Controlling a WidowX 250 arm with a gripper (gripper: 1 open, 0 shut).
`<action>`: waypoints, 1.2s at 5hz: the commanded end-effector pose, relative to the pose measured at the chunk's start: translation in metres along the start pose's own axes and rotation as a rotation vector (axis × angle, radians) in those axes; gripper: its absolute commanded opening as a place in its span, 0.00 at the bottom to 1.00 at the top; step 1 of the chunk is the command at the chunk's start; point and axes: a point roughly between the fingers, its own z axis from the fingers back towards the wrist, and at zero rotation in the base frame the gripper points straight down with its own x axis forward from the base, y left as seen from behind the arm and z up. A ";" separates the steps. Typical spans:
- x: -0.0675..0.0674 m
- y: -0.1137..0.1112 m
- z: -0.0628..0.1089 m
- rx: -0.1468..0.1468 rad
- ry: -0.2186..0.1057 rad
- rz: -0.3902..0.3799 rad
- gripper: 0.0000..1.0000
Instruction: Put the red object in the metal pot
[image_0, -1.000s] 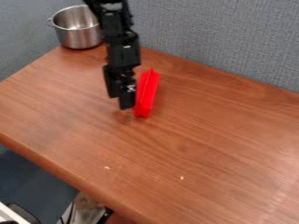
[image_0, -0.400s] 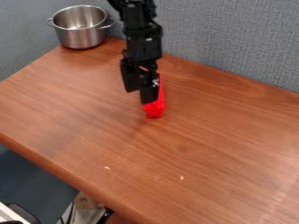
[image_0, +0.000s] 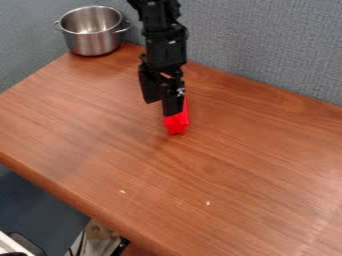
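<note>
At the bottom of the frame a dark gap shows below the near edge of the brown wooden surface (image_0: 94, 150), which fills most of the view. Near the middle of the frame, slightly right, the red block (image_0: 175, 119) lies on the wood, its near end visible and its far part covered by the black arm. The fingers (image_0: 159, 97) point down over the block's far end and stand spread wide; whether they touch the block cannot be told, and they have not lifted it. In the upper left corner the metal pot (image_0: 91, 29) stands at the far corner of the surface, well apart from the block, before a grey wall (image_0: 267, 40).
</note>
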 end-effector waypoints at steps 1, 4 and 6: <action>0.010 -0.006 0.018 0.051 -0.023 -0.042 1.00; 0.034 -0.022 -0.014 0.033 -0.041 0.224 1.00; 0.043 -0.009 -0.001 0.075 -0.116 0.313 1.00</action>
